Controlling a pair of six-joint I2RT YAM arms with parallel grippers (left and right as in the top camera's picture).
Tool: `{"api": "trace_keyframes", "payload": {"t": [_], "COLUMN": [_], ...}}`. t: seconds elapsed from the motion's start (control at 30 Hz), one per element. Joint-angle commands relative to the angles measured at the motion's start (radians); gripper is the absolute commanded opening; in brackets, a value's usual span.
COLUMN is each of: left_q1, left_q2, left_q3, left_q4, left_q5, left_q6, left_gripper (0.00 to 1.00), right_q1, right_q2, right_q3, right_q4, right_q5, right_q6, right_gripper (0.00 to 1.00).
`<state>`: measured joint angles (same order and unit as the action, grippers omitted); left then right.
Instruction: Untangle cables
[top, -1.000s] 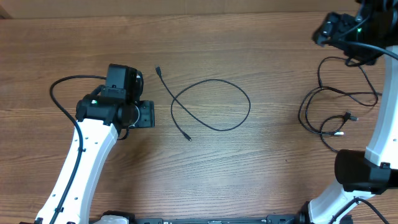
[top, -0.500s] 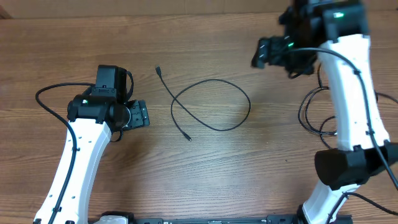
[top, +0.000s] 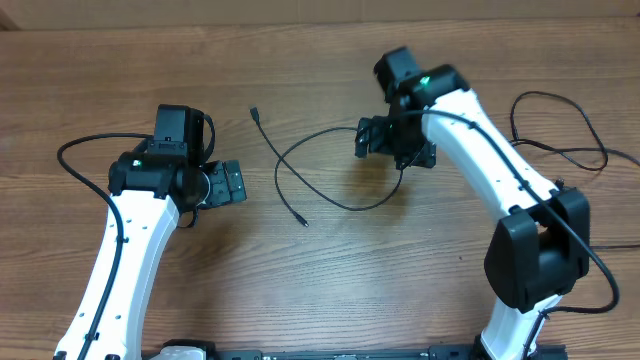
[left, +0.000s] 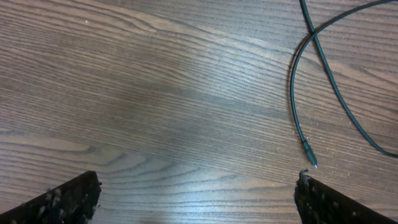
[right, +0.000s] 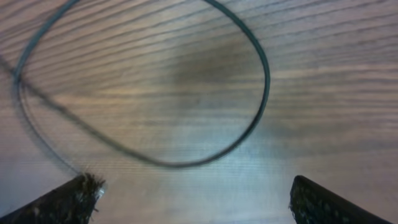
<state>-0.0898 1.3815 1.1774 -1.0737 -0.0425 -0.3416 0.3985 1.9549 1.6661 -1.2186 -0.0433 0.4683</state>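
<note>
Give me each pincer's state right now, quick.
Left pincer: open, holding nothing.
Right pincer: open, holding nothing, over the looped cable.

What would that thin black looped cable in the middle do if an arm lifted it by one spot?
Probably floppy: the looped cable lies in a loose curve crossing itself, so it would likely droop and lose its shape. It looks very thin, so likely light. Its plug end would probably drag along the table.
</note>
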Motion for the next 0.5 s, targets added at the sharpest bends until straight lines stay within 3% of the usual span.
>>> {"api": "trace_keyframes", "payload": {"t": [0.0,0.2,0.47], "left_q1": [0.005,0.005,0.005], "left_q2": [0.0,0.0,0.0], "left_q3": [0.016,0.016,0.016], "left_q4": [0.001,0.0,0.0], "left_q5": [-0.013,-0.013,-0.012], "left_q6": [-0.007,-0.006,-0.006], "left_gripper": [0.99,1.0,1.0], "right_q1": [0.001,0.0,0.001], "right_q2": [-0.011,-0.011,-0.011], "right_q3": [-0.117,-0.312,-0.338], "right_q4": [0.124,0.373,0.414], "right_q5": [0.107,0.155,0.155], "right_q6": [0.06,0.052,0.116], "right_gripper": [0.96,0.96,0.95]}}
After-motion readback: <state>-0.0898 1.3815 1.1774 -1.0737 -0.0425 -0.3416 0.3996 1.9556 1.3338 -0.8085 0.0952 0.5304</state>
